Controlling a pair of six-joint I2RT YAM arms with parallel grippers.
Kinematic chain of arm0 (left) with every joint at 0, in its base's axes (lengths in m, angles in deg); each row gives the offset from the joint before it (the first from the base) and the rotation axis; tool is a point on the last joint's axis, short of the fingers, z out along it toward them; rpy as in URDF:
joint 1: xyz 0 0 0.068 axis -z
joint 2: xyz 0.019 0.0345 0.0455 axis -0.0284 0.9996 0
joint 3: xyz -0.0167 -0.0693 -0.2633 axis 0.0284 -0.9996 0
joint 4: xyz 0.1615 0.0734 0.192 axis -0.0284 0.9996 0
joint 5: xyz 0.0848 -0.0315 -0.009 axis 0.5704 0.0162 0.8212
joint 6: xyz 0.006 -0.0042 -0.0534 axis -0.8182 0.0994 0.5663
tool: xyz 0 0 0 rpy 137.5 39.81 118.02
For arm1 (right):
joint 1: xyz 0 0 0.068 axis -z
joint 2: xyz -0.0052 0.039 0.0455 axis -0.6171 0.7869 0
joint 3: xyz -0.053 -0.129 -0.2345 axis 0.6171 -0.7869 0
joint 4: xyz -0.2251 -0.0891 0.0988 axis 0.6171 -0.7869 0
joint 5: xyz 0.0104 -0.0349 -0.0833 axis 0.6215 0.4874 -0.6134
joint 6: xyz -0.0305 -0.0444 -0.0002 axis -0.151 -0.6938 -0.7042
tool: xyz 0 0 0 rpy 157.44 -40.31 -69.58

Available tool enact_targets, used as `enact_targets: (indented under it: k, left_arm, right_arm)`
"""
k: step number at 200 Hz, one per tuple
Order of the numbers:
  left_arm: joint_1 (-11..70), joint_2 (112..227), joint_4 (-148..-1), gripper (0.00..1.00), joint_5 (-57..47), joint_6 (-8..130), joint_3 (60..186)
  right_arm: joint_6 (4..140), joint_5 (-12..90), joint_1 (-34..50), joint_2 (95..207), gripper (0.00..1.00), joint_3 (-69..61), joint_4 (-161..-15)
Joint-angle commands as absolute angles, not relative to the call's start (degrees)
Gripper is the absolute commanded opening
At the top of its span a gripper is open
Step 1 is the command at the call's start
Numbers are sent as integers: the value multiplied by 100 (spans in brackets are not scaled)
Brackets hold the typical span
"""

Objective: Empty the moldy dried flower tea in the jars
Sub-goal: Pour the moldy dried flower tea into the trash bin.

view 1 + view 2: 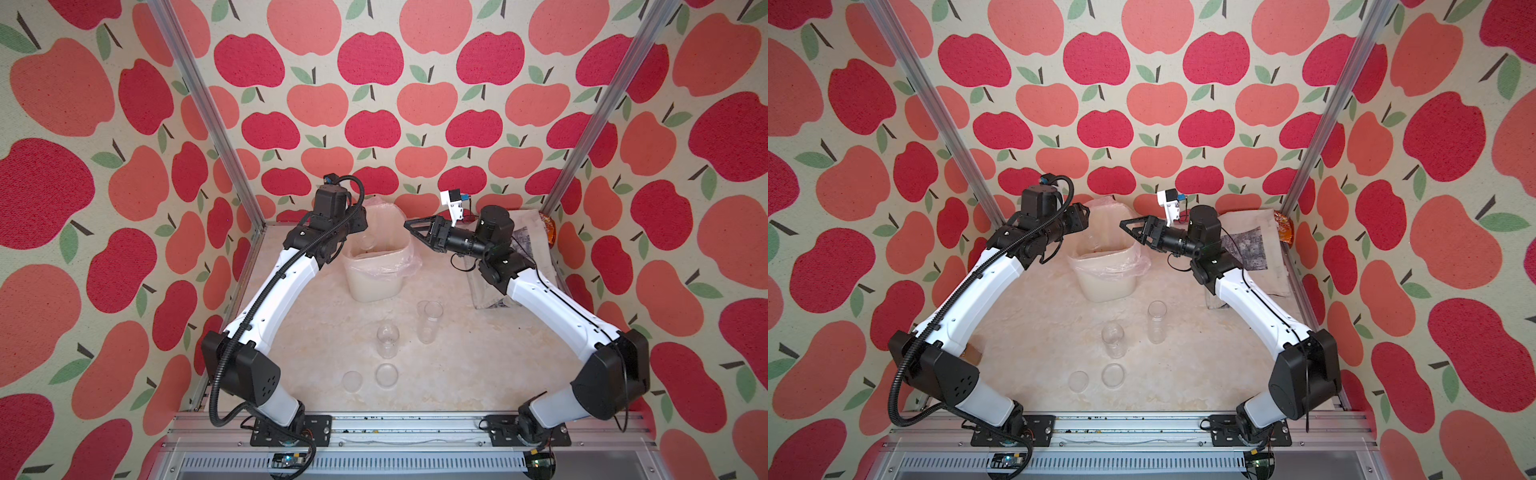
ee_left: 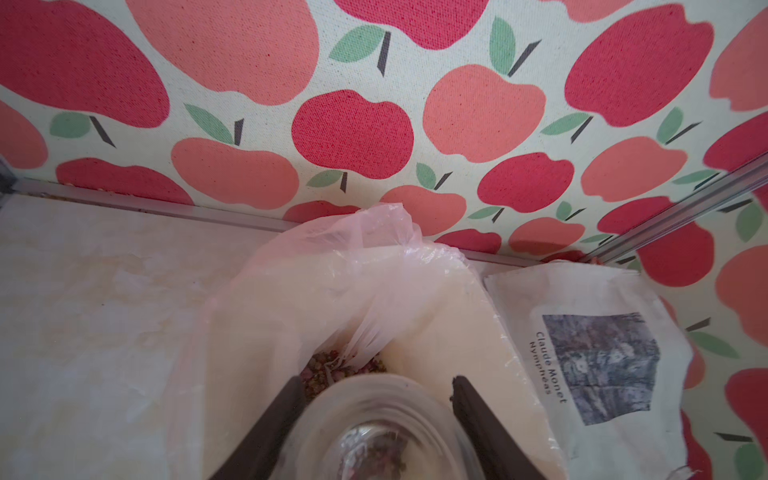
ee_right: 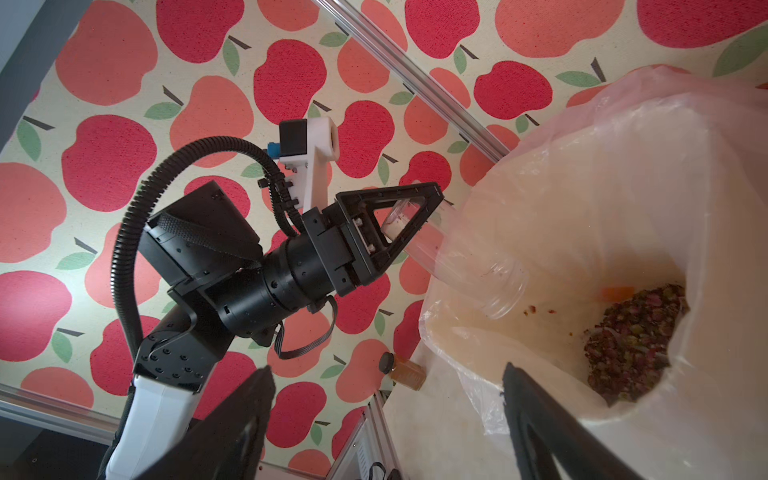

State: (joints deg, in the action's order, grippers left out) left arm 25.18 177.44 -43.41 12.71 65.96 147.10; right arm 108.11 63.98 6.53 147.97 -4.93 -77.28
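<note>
- Two open jars [image 1: 430, 322] stand mid table [image 1: 478, 374] in both top views; the right gripper [image 1: 415, 229] is open and empty.
- Left wrist view: the left gripper [image 2: 376, 380] squeezes a third jar [image 2: 374, 415] tipped over the bin [image 2: 436, 324].
- Right wrist view: tea [image 3: 636, 340] lies in the bin; the slippery jar might fall in too.

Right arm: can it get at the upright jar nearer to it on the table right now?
Probably yes. The right end effector is open and empty beside the bin, and that jar stands lidless on bare table, apart from the other jar, with nothing between.
</note>
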Motion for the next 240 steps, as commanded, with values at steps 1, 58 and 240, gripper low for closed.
enact_targets:
  k: [1, 58, 240]
  left_arm:
    - [2725, 17869, -3951, 0, 2123, 5668, 15095]
    - [3438, 18057, -4331, 0, 3365, 4014, 15272]
    - [3055, 18418, -3223, 0, 2124, 5234, 16104]
  right_arm:
    - [9972, 6180, 708, 14390, 91, -638, -8622]
    - [9148, 5776, 802, 13811, 95, -987, -9567]
    - [8568, 5504, 937, 13102, 99, -1662, -10093]
